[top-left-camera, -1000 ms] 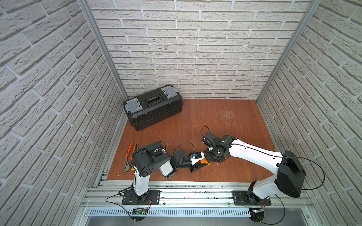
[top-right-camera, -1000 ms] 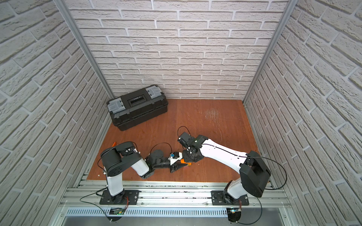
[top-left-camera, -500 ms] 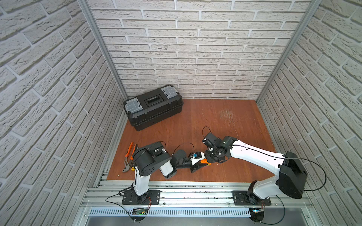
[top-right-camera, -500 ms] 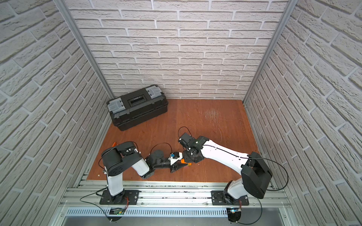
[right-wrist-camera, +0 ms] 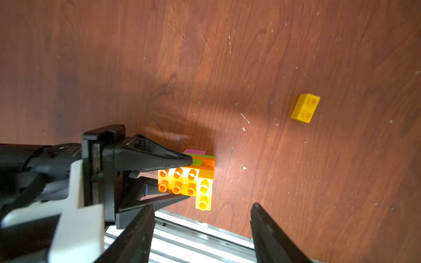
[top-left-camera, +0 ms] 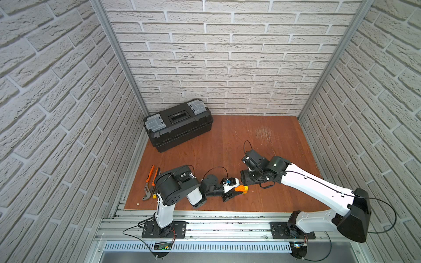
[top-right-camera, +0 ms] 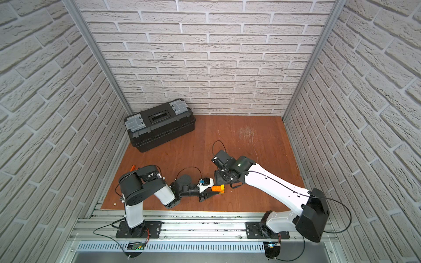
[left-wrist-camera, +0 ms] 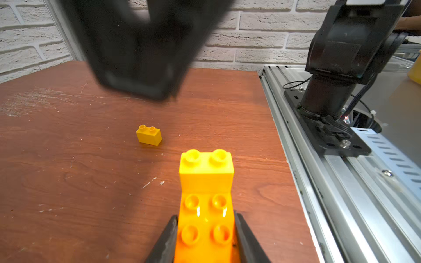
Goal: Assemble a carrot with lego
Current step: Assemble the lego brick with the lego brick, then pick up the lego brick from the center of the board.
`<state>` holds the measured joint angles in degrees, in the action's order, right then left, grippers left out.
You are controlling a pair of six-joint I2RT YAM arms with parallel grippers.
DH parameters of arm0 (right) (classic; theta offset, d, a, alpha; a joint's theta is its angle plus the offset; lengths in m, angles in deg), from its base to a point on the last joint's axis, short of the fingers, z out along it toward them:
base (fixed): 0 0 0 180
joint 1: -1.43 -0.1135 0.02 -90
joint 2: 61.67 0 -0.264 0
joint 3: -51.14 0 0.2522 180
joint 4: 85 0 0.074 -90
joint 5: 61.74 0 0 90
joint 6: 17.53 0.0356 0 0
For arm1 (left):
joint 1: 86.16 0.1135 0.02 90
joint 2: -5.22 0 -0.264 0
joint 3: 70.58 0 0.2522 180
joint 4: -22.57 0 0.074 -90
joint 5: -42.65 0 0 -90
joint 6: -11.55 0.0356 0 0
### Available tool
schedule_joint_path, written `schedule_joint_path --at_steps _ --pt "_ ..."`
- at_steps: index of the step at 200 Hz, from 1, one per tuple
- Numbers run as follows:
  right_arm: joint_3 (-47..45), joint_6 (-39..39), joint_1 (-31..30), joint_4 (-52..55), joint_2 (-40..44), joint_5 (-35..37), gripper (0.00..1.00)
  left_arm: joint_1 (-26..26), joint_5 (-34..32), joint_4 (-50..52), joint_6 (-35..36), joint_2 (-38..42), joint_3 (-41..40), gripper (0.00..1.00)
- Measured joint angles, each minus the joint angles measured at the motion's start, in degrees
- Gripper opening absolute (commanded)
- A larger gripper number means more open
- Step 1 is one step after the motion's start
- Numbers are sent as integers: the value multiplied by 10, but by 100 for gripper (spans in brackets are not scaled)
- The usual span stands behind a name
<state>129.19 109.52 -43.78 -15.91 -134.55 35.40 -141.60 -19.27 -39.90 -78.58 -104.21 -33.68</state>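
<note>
My left gripper (left-wrist-camera: pixel 205 216) is shut on the carrot (left-wrist-camera: pixel 205 230), a stack of orange lego held just above the table near its front edge. A yellow brick (left-wrist-camera: pixel 206 168) sits pressed on the stack's far end. In the right wrist view the carrot (right-wrist-camera: pixel 182 180) also shows lime-green (right-wrist-camera: pixel 201 157) and pink (right-wrist-camera: pixel 194 151) layers behind the left gripper (right-wrist-camera: pixel 189 178). My right gripper (right-wrist-camera: pixel 202 206) hovers open just above that yellow brick (right-wrist-camera: pixel 203 193), holding nothing. A second small yellow brick (right-wrist-camera: pixel 305 108) lies loose on the table beyond the carrot. Both top views show the carrot (top-left-camera: pixel 242 188) (top-right-camera: pixel 217 188).
A black toolbox (top-left-camera: pixel 177 124) stands at the back left. Orange-handled pliers (top-left-camera: pixel 150 181) lie by the left wall. The metal rail (left-wrist-camera: pixel 319 182) runs along the table's front edge, close beside the carrot. The right arm's base (left-wrist-camera: pixel 328 95) stands on it.
My right gripper has opened and let go of the yellow brick, which stays on the carrot's end. It has drawn back slightly. The left gripper has not moved.
</note>
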Motion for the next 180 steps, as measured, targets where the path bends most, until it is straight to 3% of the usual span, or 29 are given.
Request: schedule_joint_path --at_steps 19,31,34,36,39,68,115,152,167,180 --pt "-12 -29 14 -8 58 16 84 -2 -4 7 7 0 -2 53" --pt "-34 -47 30 -24 108 23 91 -2 -9 31 10 0 -12 77" --pt "-40 -51 36 -27 120 23 93 -2 -9 37 14 0 -13 85" --pt "-44 -53 39 -30 128 23 93 -2 -9 41 14 1 -15 95" --pt "-50 -58 45 -32 139 24 94 -2 -11 50 18 1 -16 98" --pt "-74 -84 107 -31 203 25 97 -2 -26 123 33 30 -11 98" --pt "-74 -94 131 -6 172 47 95 -3 -90 141 36 107 -10 98" --pt "-50 -92 140 27 168 65 94 -3 -169 241 17 295 -18 98" --pt "-32 -91 144 39 168 76 93 -2 -228 348 -14 392 10 98" --pt "-18 -84 150 49 169 93 92 7 -280 494 -50 447 88 98"
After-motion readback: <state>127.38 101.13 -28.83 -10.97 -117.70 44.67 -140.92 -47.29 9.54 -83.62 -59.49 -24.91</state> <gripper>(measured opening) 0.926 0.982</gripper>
